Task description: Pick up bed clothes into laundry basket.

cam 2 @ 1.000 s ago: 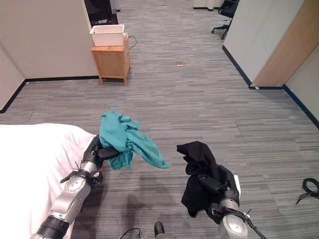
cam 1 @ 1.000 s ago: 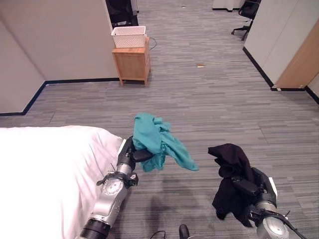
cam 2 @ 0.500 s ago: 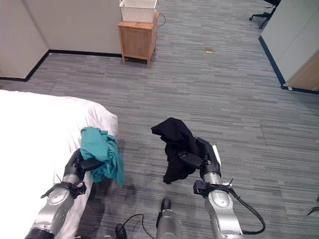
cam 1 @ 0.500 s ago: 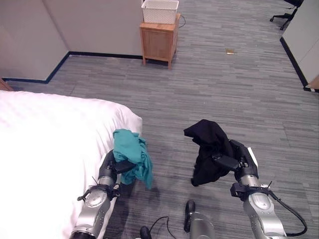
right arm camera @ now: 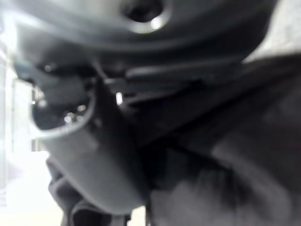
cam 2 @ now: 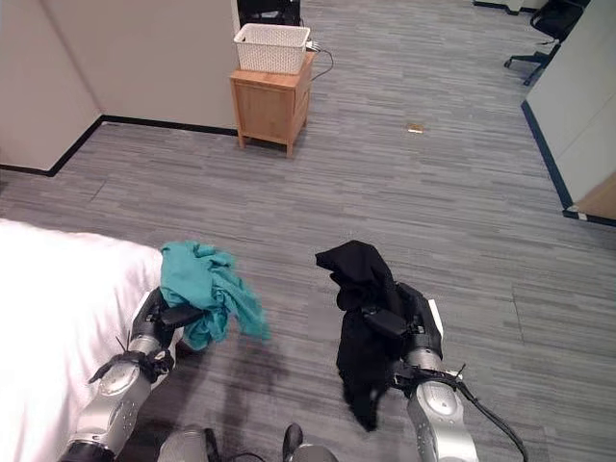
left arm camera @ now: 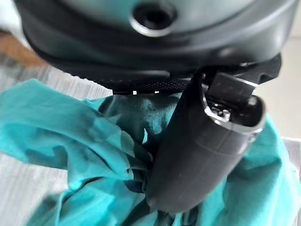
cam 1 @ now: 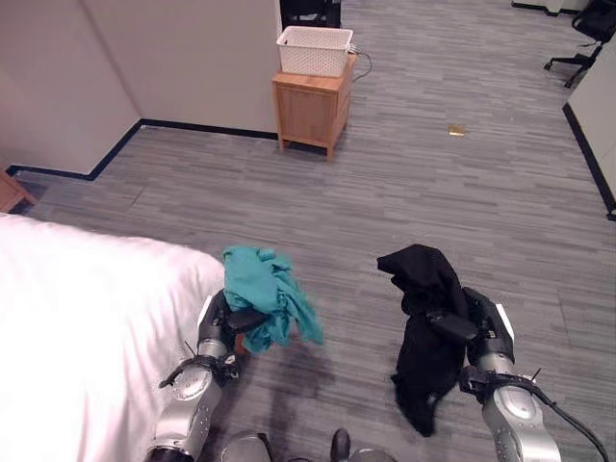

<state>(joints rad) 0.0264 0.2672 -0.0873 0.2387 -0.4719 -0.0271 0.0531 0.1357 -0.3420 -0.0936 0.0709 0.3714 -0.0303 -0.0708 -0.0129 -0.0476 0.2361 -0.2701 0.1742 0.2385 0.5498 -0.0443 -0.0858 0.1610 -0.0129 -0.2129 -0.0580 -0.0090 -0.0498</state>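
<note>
Overall light: I read even, bright indoor light across both eye views; floor (cam 1: 452,192) evenly lit, no hot spots.
Overexposure: white bed (cam 1: 77,327) nearly blown out, little fabric detail.
Shadows: soft dark patches on the floor beneath the teal cloth (cam 1: 265,294) and black garment (cam 1: 423,327); light seems to come from above.
Eye-view focus: sharp to the far basket (cam 1: 315,50).
Left wrist view: near hand housing soft, teal folds fairly crisp.
Right wrist view: heavily blurred, dim; bright washed-out area at one edge.
</note>
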